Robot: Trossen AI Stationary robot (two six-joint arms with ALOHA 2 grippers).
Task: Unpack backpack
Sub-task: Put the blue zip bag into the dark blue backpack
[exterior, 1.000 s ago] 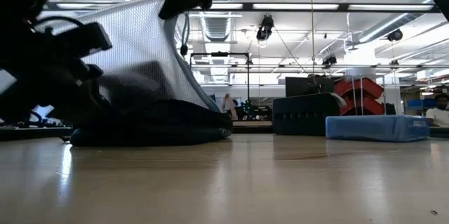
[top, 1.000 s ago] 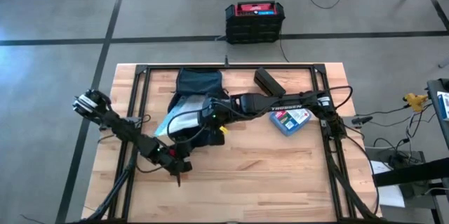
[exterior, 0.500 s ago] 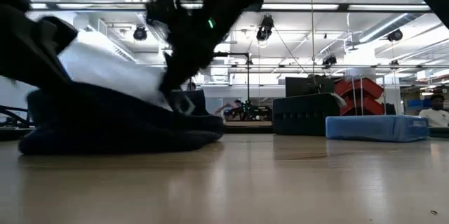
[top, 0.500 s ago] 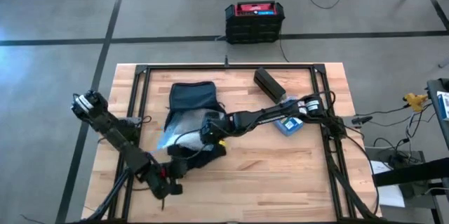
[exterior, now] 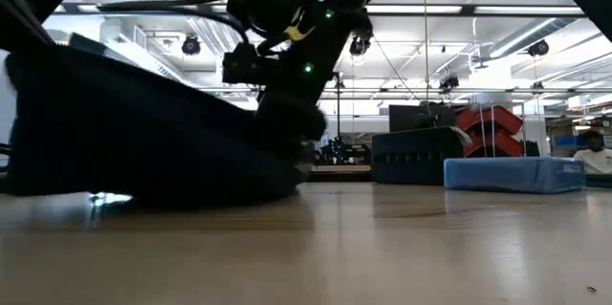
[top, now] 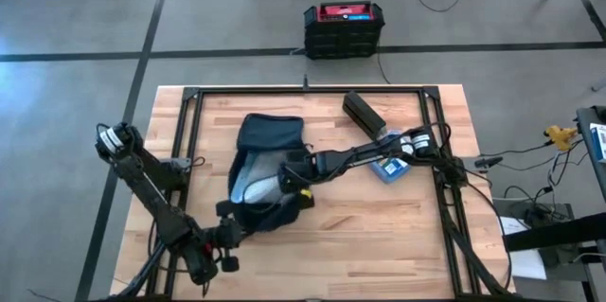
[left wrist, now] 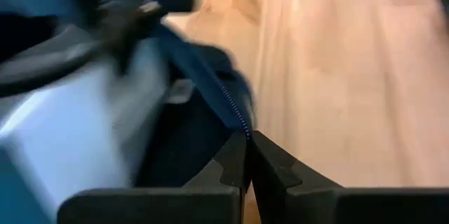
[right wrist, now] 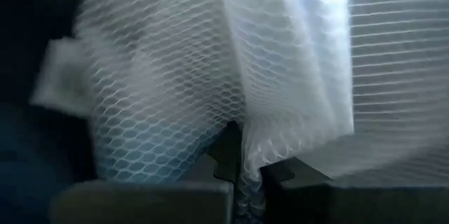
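From above I see the wooden table (top: pixel 379 236) with its black frame, and the backpack (top: pixel 268 141) lying left of centre on it: dark navy soft fabric, rounded rectangular, mouth pulled open so the light grey lining (top: pixel 248 181) shows on its near-left side. In the low view the backpack (exterior: pixel 143 133) reads as a dark slumped mass resting on the tabletop, its left end lifted. My right arm reaches across from the right edge; the right gripper (top: pixel 289 181) is down in the bag's opening, and its wrist camera shows the fingers (right wrist: pixel 224 157) closed on white mesh lining (right wrist: pixel 182 76), pinching a fold of it. My left arm runs along the table's left side; the left gripper (top: pixel 227 233) sits at the bag's near corner, and its wrist camera shows the fingers (left wrist: pixel 231 164) pressed together on the zipper edge (left wrist: pixel 224 97) of the navy fabric. Right of the bag lies a black box (top: pixel 363 113), and nearer the right edge a small blue box (top: pixel 390 167). Beyond the table, on the floor, stands a black crate with a red top (top: pixel 344 27).
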